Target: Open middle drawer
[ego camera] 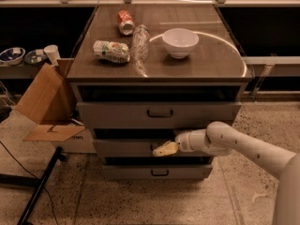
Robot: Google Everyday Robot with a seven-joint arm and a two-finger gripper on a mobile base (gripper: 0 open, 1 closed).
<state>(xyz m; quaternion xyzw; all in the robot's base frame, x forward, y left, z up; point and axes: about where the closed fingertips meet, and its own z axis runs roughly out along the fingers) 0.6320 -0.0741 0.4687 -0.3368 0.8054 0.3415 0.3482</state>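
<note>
1. Pincer point(164, 149): pale yellow tip at the centre of the middle drawer's front, where it covers the handle. It is released.
2. Middle drawer point(123, 147): grey, low front, second of three in the table point(211, 67), lying between the top drawer point(112, 114) and the bottom drawer point(129, 172). A dark gap shows above its front.
3. Arm point(246, 149): white, reaching in from the lower right towards the drawer fronts.
4. Bowl point(180, 42): white, upright on the table, right of centre.
5. Bottle point(139, 40): clear plastic, lying on its side just left of the bowl.
6. Red can point(125, 22): on its side, near the back of the table.
7. Green can point(111, 51): on its side, just beside the bottle, on its left.
8. Cardboard box point(43, 97): flaps open, on the floor just left of the table.
</note>
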